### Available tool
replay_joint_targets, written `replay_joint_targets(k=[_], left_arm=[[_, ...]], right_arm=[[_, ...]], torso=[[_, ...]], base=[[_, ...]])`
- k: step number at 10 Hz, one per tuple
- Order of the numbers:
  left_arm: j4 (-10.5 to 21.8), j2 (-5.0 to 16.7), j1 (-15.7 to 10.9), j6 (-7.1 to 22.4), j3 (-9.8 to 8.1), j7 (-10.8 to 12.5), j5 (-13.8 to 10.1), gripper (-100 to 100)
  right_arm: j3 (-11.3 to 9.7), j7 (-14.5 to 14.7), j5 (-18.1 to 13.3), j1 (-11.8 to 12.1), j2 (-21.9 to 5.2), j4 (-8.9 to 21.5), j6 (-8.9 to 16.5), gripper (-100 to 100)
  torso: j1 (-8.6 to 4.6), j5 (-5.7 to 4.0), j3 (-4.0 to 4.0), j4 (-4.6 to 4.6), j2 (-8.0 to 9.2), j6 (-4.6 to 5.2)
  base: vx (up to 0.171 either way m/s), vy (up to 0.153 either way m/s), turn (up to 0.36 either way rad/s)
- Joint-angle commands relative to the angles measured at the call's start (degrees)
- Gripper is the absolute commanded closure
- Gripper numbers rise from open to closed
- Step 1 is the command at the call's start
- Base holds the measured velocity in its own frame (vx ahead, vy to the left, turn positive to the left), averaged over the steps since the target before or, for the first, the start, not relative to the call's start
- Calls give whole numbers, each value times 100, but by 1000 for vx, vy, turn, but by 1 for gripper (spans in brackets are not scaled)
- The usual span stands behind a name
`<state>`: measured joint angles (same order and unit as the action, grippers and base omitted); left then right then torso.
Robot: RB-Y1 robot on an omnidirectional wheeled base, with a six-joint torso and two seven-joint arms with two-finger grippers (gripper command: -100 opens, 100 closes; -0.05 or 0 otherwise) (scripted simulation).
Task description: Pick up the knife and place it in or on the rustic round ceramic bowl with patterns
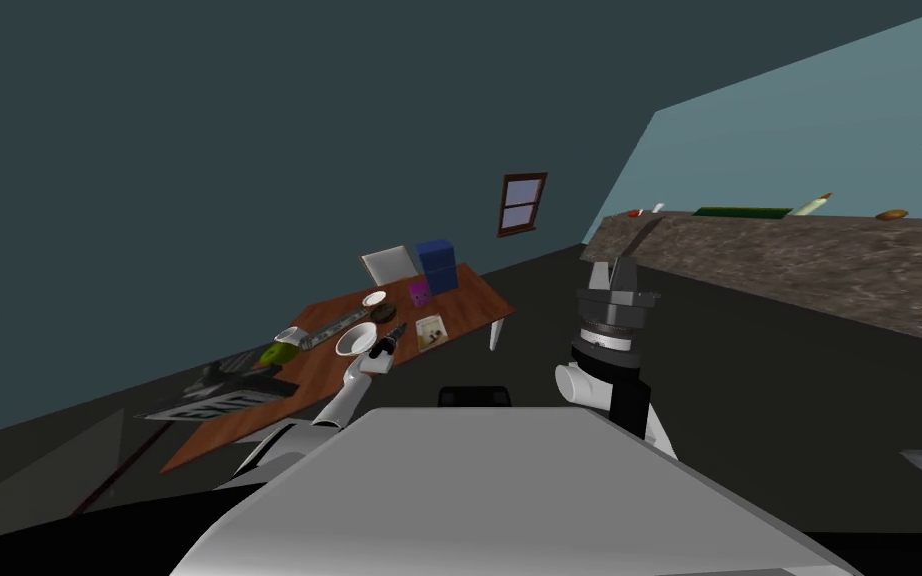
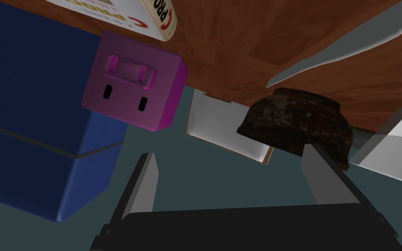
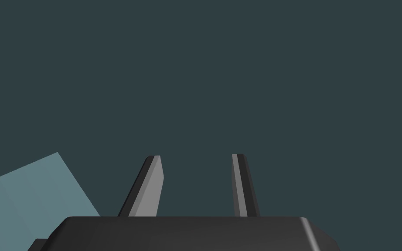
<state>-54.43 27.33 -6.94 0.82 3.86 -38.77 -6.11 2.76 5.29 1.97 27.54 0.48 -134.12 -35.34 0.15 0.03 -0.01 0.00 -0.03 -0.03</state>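
A knife [image 1: 333, 326] with a long grey blade lies on the brown wooden table [image 1: 249, 412], left of a dark, mottled brown bowl [image 1: 384, 313]. In the left wrist view the blade [image 2: 339, 45] lies just beyond the bowl [image 2: 298, 124]. My left gripper [image 1: 392, 336] hovers over the table near the bowl. It is open [image 2: 235, 174], nothing sits between the fingers, and the bowl lies just past one fingertip [image 2: 322, 170]. My right gripper [image 1: 614, 270] is raised off to the right, away from the table, and is open [image 3: 198, 174].
Also on the table are a white bowl [image 1: 355, 340], a small white plate [image 1: 374, 298], a purple cube [image 2: 134, 89], a blue box [image 2: 34, 130], a printed carton [image 1: 430, 332] and a green object [image 1: 274, 352]. A long stone counter [image 1: 799, 260] runs at the right.
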Motion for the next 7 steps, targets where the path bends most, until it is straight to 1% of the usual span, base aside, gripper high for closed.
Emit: replay_joint_targets(k=[1, 2, 3, 4, 5, 6, 7], left_arm=[[286, 155, -153, 193, 49, -107, -46, -100], [404, 155, -153, 193, 49, -107, -46, -100], [648, 239, -242, 280, 75, -171, -66, -100], [676, 239, -242, 280, 75, -171, -66, -100], [845, 318, -322, 362, 102, -229, -86, -100], [935, 318, -322, 362, 102, -229, -86, -100], [1159, 392, -394, 438, 128, -280, -104, -100]], right_arm=[[0, 0, 0, 0, 0, 0, 0, 0], [0, 0, 0, 0, 0, 0, 0, 0], [1, 0, 0, 1, 0, 0, 0, 0], [0, 0, 0, 0, 0, 0, 0, 0], [0, 0, 0, 1, 0, 0, 0, 0], [0, 0, 0, 0, 0, 0, 0, 0], [0, 0, 0, 1, 0, 0, 0, 0]], torso=[[0, 0, 0, 0, 0, 0], [4, 1, 0, 1, 0, 3], [5, 1, -1, 0, -1, -4], [4, 1, 0, 0, -1, -1], [0, 0, -1, 0, -2, -3], [-2, 0, -2, -1, -5, -1], [-3, -1, -2, -1, -4, -2]], base=[[-3, 45, -295], [1, 44, -110], [2, 40, -148], [2, 29, -87], [10, 26, -154], [7, 25, -127], [7, 29, -177]])
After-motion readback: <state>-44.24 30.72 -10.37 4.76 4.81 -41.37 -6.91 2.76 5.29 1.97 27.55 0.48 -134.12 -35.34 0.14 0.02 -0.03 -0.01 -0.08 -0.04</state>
